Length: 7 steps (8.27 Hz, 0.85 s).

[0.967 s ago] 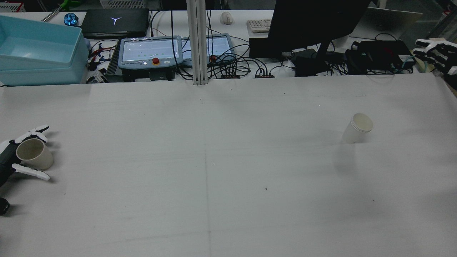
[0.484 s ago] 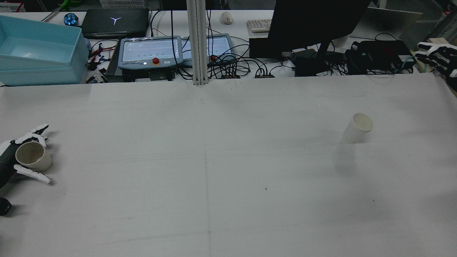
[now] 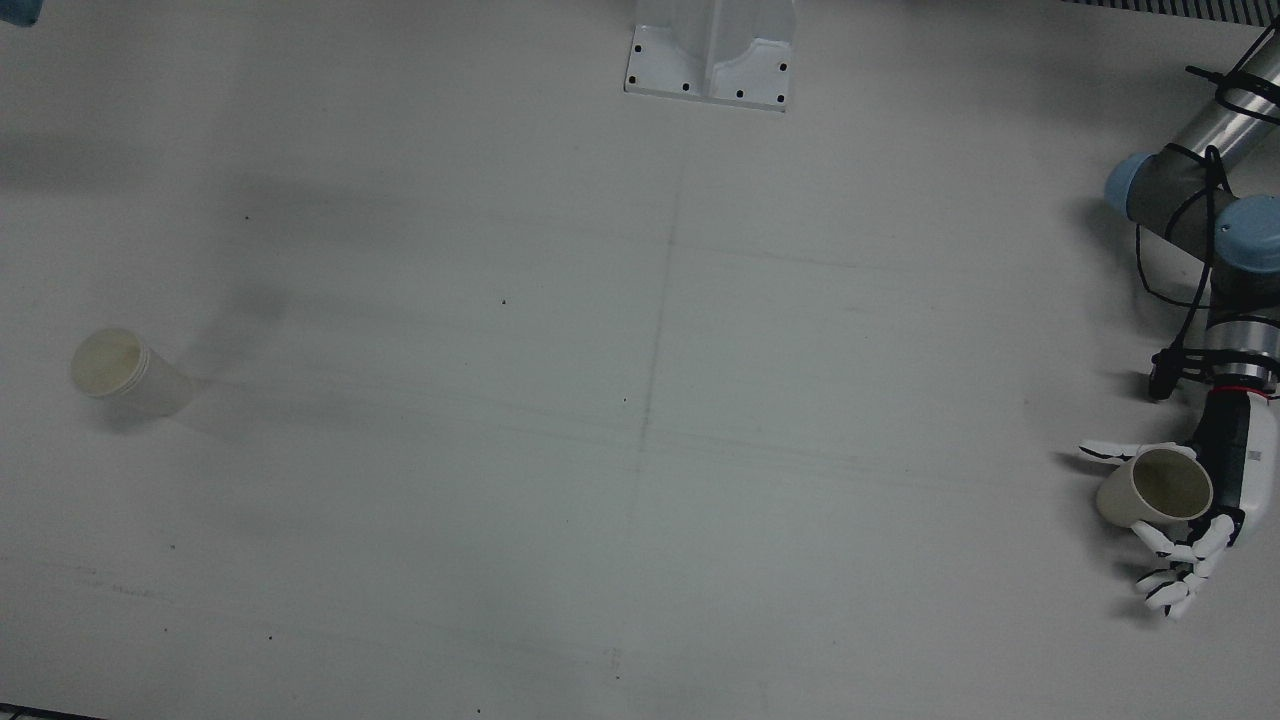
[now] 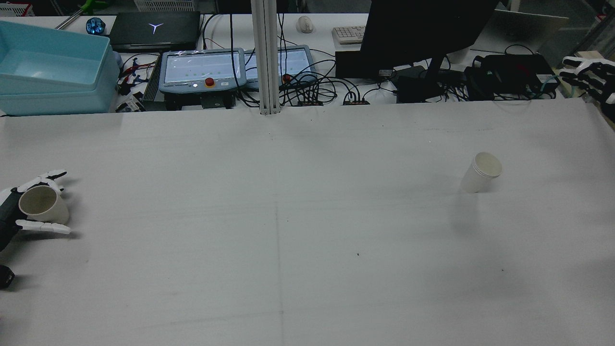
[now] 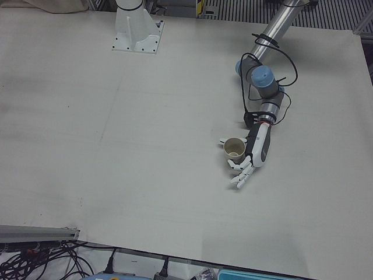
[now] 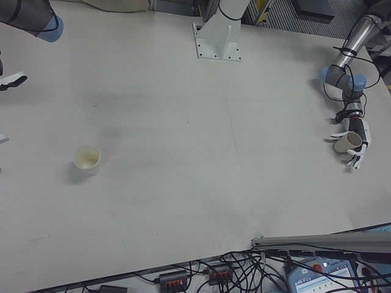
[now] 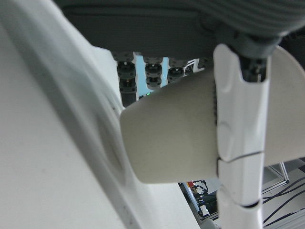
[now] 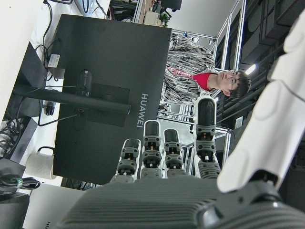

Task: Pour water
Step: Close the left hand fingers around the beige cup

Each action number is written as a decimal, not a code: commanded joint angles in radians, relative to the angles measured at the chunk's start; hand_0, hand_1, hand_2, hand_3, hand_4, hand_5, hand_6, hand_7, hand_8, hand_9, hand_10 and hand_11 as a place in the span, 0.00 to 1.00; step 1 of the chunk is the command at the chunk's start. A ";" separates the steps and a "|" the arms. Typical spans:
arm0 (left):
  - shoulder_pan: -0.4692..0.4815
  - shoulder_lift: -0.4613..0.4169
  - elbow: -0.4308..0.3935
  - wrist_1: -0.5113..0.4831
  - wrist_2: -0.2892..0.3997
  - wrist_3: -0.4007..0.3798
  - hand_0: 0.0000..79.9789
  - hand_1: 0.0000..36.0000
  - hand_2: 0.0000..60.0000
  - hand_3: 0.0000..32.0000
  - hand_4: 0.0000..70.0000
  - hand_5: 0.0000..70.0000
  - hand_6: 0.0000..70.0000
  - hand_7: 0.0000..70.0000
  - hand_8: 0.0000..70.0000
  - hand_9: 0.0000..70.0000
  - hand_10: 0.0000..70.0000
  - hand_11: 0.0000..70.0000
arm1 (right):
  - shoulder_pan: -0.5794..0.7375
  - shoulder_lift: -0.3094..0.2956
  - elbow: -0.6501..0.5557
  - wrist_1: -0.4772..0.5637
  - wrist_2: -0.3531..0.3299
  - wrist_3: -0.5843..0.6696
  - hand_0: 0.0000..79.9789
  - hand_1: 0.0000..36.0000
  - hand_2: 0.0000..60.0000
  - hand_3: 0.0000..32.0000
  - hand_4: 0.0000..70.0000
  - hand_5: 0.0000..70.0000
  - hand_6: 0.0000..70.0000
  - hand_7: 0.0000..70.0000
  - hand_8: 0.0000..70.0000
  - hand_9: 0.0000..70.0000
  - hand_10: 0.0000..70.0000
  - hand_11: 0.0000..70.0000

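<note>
Watching from: the rear view; I read it left to right.
Left hand: at the far left edge of the table, low over the surface, palm turned toward the middle of the table.
Left hand state: I have it clasped on the beige cup. The thumb lies across the cup wall and the other fingers run along the opposite side, mostly straight rather than curled.
Beige cup: against the left palm, between the thumb and the fingers, mouth facing up. I can't tell whether its base touches the table or whether there is water in it.
White cup: upright on the right half of the table, standing free and well apart from both hands. I can't make out any contents.
Right hand: at the far right edge, beyond the table's back corner and well apart from the white cup.
Right hand state: fingers spread and straight, nothing held.
Right hand view: I see the back of a monitor and a person beyond it.
</note>
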State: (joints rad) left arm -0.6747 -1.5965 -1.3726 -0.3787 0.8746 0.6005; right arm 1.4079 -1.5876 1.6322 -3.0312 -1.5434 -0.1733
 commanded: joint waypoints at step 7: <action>0.001 0.013 -0.193 0.187 0.011 -0.082 0.69 0.98 1.00 0.00 1.00 1.00 0.23 0.30 0.18 0.16 0.20 0.31 | 0.060 -0.041 0.000 0.011 0.003 0.012 0.66 0.22 0.00 0.00 0.51 0.59 0.18 0.31 0.30 0.31 0.16 0.24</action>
State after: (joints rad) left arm -0.6763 -1.5860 -1.4782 -0.2853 0.8812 0.5551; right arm 1.4326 -1.5902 1.6351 -3.0283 -1.5421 -0.1667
